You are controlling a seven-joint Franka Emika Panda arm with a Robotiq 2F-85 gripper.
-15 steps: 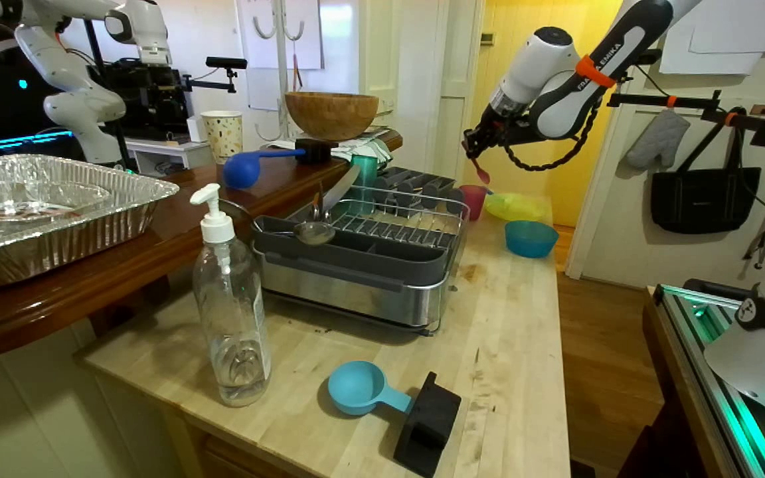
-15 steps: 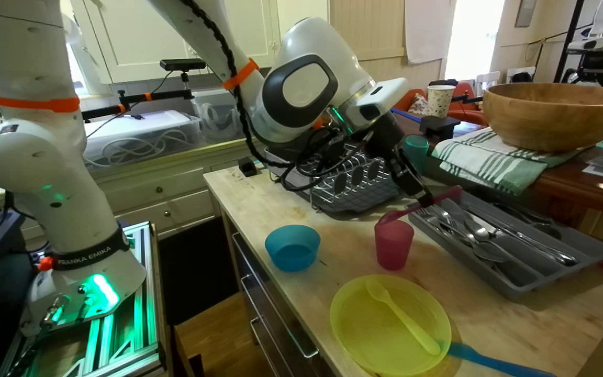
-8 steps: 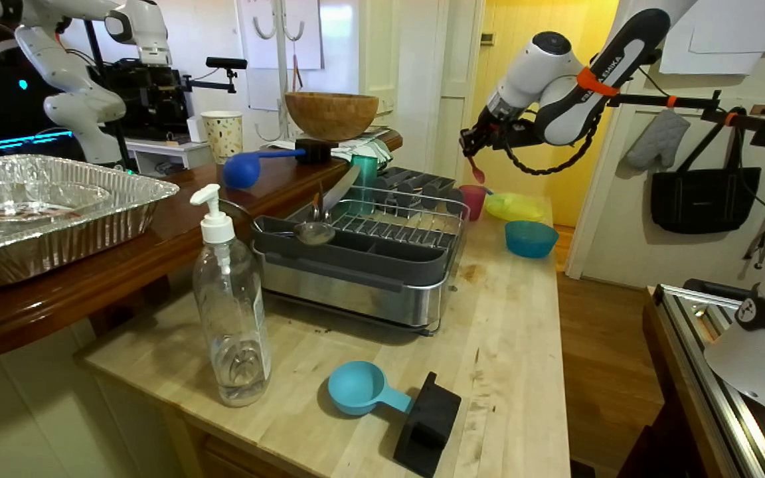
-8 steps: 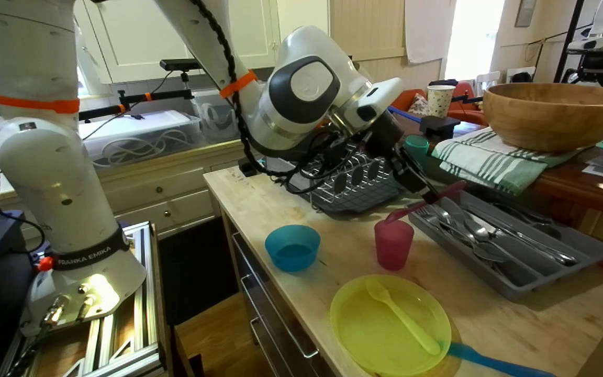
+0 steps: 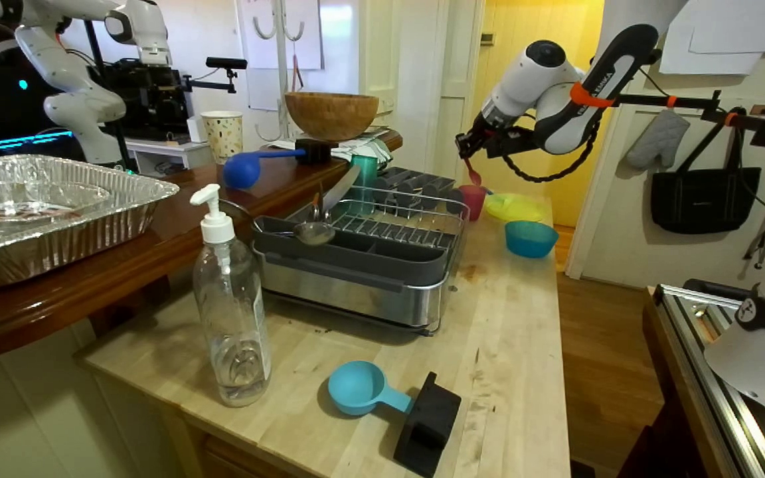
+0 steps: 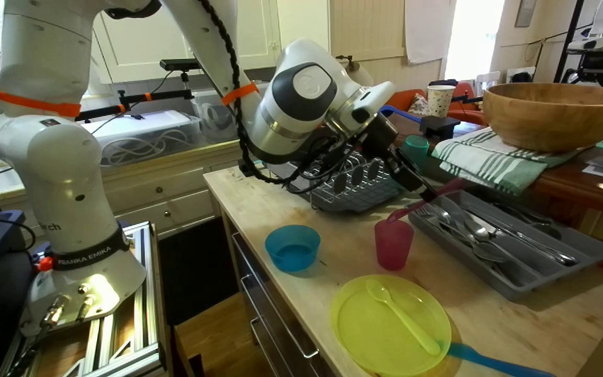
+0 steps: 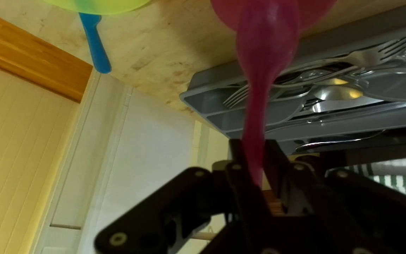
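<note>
A wooden table (image 5: 509,345) runs beneath it all. On it, a gray tray (image 7: 211,78) has dividers, presumably to keep cutlery (image 7: 335,92) sorted, and a yellow plate (image 6: 360,331) lies flat. The gripper (image 7: 254,147), near the tray, is clenched on the smallest of this group. Then come a blue bowl (image 6: 292,254) and an upright pink cup (image 6: 394,248). Last, the pink spoon (image 7: 264,53) is grasped by its handle, probably to leave the scoop end free; it slants down over the cup's mouth, contact unclear.
</note>
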